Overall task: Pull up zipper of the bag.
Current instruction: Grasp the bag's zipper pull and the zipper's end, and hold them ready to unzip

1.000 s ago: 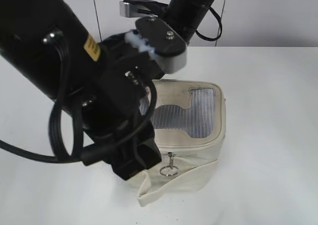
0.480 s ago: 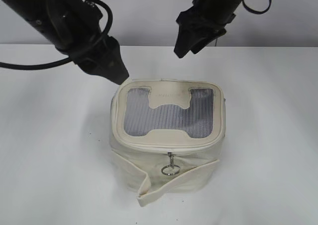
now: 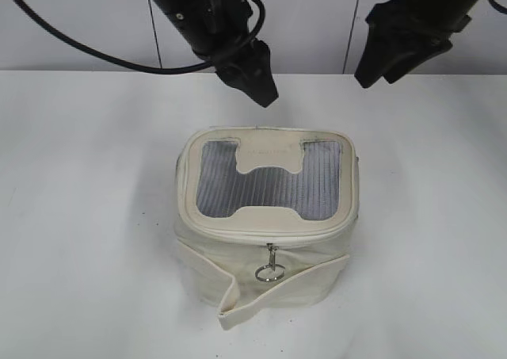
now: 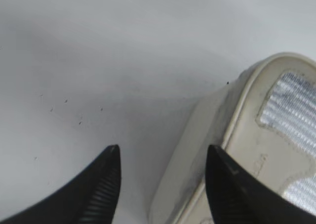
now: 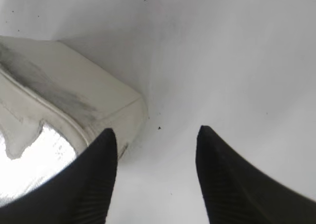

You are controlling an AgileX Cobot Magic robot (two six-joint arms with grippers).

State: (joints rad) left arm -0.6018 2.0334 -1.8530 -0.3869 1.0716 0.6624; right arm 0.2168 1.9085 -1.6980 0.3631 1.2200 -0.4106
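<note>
Bag sits zipped, both claws spread above

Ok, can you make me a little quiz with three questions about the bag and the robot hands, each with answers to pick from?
1. Where does the silver ring of the zipper hang?
A. on the front of the bag
B. on top of the lid
C. on the table behind it

2. What colour is the mesh window in the lid?
A. red
B. grey
C. black

3. What are the left hand and the right hand doing?
A. both pinching the ring
B. one is lifting the bag
C. both are up in the air, holding nothing

Answers:
1. A, the ring dangles below the lid's front edge.
2. B, the mesh looks grey around a cream patch.
3. C, both wrist views show spread fingers with nothing between.
</note>
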